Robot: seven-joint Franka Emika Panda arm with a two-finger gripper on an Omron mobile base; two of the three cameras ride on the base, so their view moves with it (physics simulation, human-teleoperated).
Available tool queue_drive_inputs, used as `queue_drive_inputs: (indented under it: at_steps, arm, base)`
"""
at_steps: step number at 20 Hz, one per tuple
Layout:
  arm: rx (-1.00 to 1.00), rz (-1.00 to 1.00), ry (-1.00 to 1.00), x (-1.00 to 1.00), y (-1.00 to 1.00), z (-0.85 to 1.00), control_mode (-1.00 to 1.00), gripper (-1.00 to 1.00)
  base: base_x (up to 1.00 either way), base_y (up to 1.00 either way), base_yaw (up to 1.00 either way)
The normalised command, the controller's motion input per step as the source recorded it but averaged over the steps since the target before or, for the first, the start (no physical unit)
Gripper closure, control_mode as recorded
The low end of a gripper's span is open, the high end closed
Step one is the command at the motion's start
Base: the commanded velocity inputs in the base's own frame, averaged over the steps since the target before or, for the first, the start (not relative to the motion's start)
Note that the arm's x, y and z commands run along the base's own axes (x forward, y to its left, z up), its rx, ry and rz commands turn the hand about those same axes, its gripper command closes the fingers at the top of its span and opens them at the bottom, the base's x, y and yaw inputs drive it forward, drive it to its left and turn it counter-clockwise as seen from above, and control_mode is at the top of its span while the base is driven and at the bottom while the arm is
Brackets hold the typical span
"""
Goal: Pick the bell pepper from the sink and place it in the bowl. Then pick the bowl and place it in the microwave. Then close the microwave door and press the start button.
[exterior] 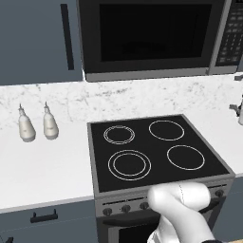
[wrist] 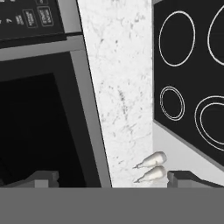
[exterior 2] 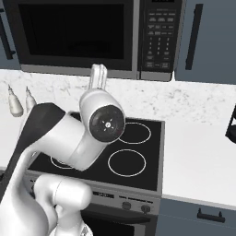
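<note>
The microwave point(exterior: 152, 38) point(exterior 2: 78, 32) hangs above the stove, black with grey lower trim. Its button panel point(exterior 2: 159, 37) is on the right. The microwave door point(exterior: 154, 33) with its dark window looks flat across the front. In the hand view my gripper point(wrist: 114, 177) is open, its fingertips point(wrist: 41, 178) far apart with nothing between them. It points at the marble wall beside the microwave point(wrist: 39, 113). The bell pepper, the sink and the bowl are out of view.
A black cooktop point(exterior: 156, 147) point(wrist: 188, 65) with ring burners sits under the microwave, its knobs along the front. Two white bottles point(exterior: 37, 126) point(wrist: 151, 168) stand on the white counter point(exterior: 42, 166) to its left. A dark angular object point(exterior 2: 230, 124) juts in at the right edge.
</note>
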Motion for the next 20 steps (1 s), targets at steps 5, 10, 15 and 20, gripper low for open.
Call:
queue_drive_inputs:
  at_steps: [5, 10, 15, 20]
  arm:
    - [0.00, -0.04, 0.05, -0.24, -0.02, -0.21, -1.00, -1.00]
    - [0.00, 0.00, 0.12, 0.03, -0.06, -0.05, -1.00, -1.00]
    - [0.00, 0.00, 0.11, 0.00, -0.37, 0.00, -1.00, -1.00]
    - [0.00, 0.00, 0.05, 0.01, -0.43, 0.00, -1.00, -1.00]
  base:
    - [0.00, 0.00, 0.00]
    - [0.00, 0.00, 0.00]
    - [0.00, 0.00, 0.00]
    - [0.00, 0.00, 0.00]
